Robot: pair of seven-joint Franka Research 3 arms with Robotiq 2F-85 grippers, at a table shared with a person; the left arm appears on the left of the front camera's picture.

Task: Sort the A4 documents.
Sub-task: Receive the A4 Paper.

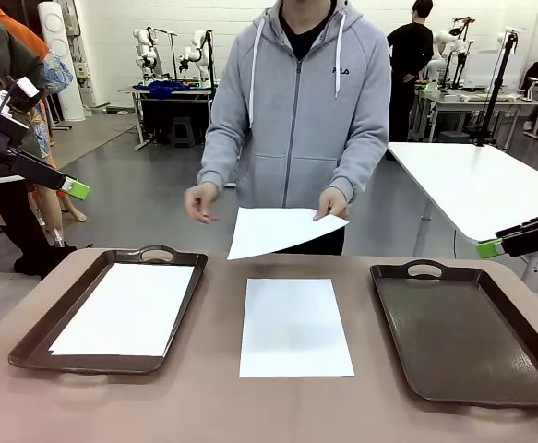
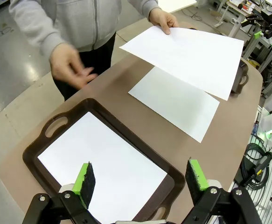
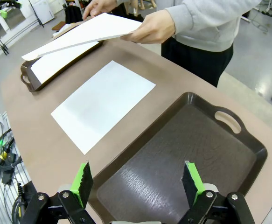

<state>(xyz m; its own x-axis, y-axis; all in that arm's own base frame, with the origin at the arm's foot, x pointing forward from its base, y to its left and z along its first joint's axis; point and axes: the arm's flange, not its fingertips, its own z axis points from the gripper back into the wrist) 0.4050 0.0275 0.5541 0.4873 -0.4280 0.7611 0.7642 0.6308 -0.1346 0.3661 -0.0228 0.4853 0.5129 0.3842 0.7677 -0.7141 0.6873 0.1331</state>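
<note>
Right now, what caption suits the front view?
Hand holds one sheet over the table; second sheet lies between left tray, holding a third sheet, and right tray.

The person's free hand [image 1: 200, 202] is blurred (outline smeared), and the right tray [image 1: 472, 332] runs past the picture's edge.

On the tan worktop [image 1: 204, 406], a white A4 paper sheet [image 1: 125, 309] lies in the dark brown rectangular tray at left [image 1: 40, 337], a second white sheet [image 1: 294, 325] lies directly on the worktop between that tray and a matching dark brown tray at right [image 1: 472, 341], and behind them, above the far edge, a person's hand [image 1: 331, 203] holds a third white sheet [image 1: 278, 229].
</note>
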